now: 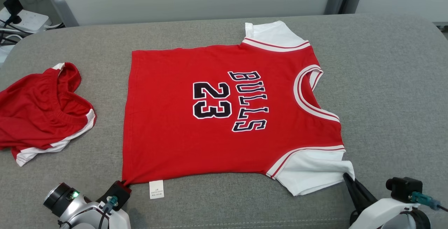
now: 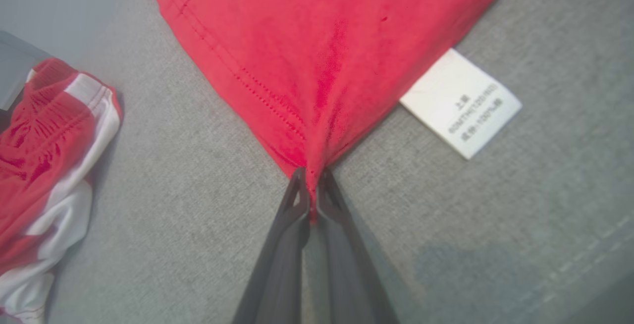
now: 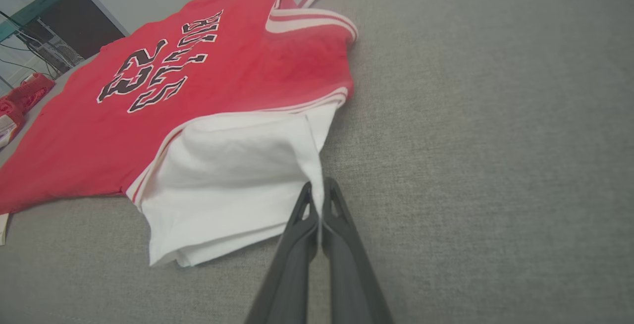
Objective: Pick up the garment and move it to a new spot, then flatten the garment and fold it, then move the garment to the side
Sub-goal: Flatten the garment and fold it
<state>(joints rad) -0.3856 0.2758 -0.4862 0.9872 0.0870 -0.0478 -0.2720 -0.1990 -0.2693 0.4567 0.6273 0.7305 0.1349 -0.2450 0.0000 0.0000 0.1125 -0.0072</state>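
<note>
Lying spread and front up across the middle of the grey upholstered surface [image 1: 385,82], the red jersey [image 1: 210,117] has its hem toward the left edge, its neck toward the right edge and one side seam along the near edge.

Material: thin knit, soft and light, with black-and-white lettering and white banded trim. It will drape and crease rather than hold shape, and should drag readily over the coarse woven cover. It is judged best taken by corners and seams.

Left gripper [image 2: 311,175]: closed on the near hem corner, with red cloth bunched to a point between the fingers.

Right gripper [image 3: 319,190]: closed on the outer corner of the near white sleeve [image 1: 315,173], pinching a thin fold.

A white care label [image 1: 156,189] lies just beside the left grip, protruding from the seam. The far sleeve [image 1: 269,34] lies flat. A second red garment [image 1: 42,110] with white stripes sits crumpled near the left edge, apart from the jersey.

Risk noted: an uneven pull would skew the cloth.
</note>
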